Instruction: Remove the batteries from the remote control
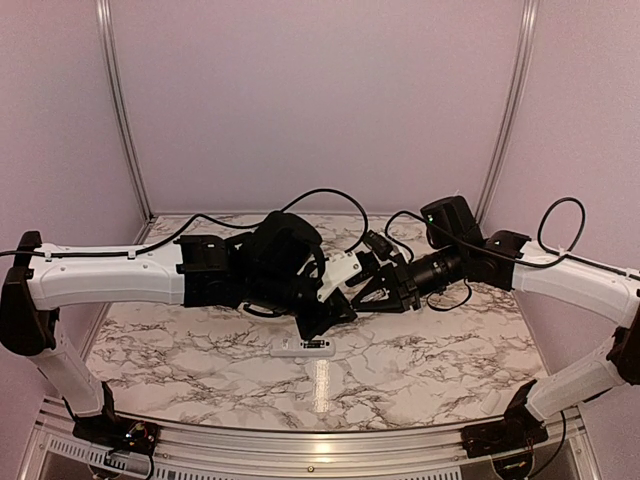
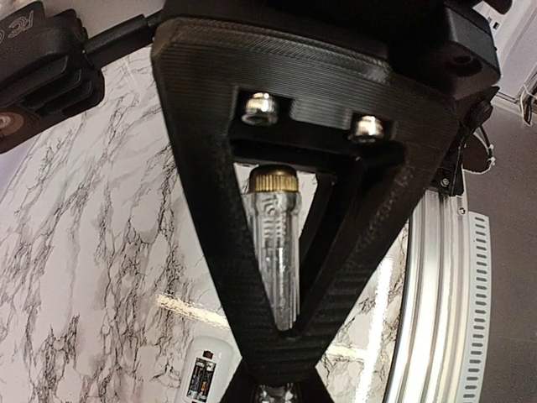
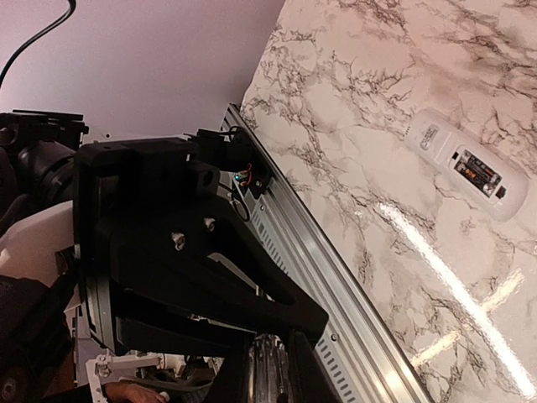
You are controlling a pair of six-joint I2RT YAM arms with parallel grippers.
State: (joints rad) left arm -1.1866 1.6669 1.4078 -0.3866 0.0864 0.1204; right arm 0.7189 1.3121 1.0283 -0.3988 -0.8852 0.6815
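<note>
Remote control (image 3: pixel 470 164) lies back-up on table (image 1: pixel 200 350), compartment open, batteries (image 3: pixel 477 170) inside. Left gripper (image 2: pixel 270 369) closed; right gripper (image 1: pixel 378 290) closed too.

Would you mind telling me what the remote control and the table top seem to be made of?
The remote control looks like white moulded plastic, smooth and fairly matte: rounded edges, no glare. The table top shows grey-veined marble patterning, glossy by its bright light streaks; real stone or printed laminate, I cannot tell.

The bottom edge crops the remote control (image 2: pixel 206 346), and its batteries (image 2: pixel 200 379), perhaps two, blur together.
</note>
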